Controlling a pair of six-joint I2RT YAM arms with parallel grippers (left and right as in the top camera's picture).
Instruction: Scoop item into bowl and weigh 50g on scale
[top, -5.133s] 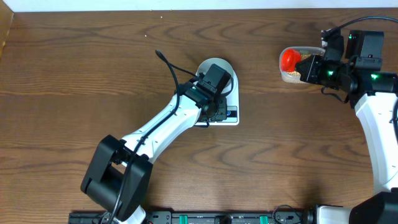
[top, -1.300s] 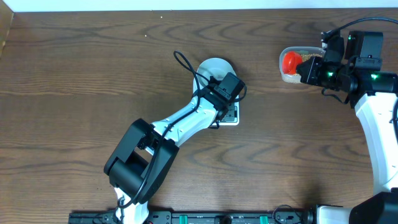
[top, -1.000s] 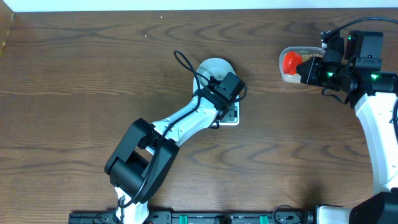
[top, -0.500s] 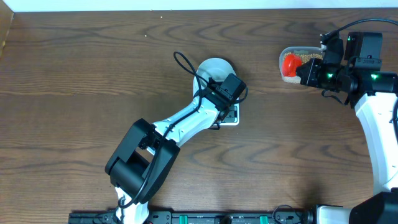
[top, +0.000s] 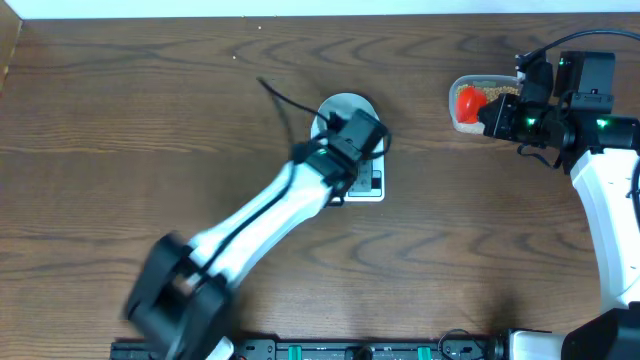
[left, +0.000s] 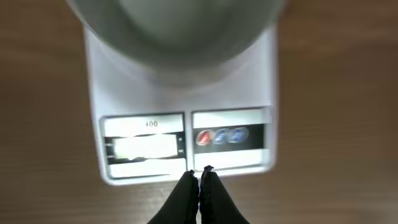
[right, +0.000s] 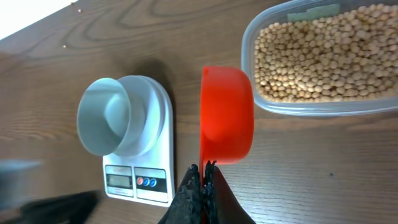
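The pale bowl (top: 343, 106) sits on the white scale (top: 372, 186) at mid-table; both also show in the right wrist view, bowl (right: 107, 116) on scale (right: 158, 180), and in the left wrist view, bowl (left: 180, 37) on scale (left: 180, 87). My left gripper (left: 198, 175) is shut and empty, just in front of the scale's front edge, blurred by motion. My right gripper (right: 202, 169) is shut on the handle of the red scoop (right: 227, 115), held at the left edge of the clear tub (right: 323, 109) full of tan beans (right: 326, 53). The scoop (top: 466, 100) hovers over the tub's left end overhead.
The clear tub (top: 478, 84) stands at the far right back of the brown wooden table. The scale's display (left: 144, 147) and round buttons (left: 221, 136) face the front. My left arm (top: 260, 215) stretches diagonally from front left to the scale.
My left arm has swung, its base end moving left and its gripper shifting slightly back from the scale front; it is blurred. The right gripper with the scoop has barely moved.
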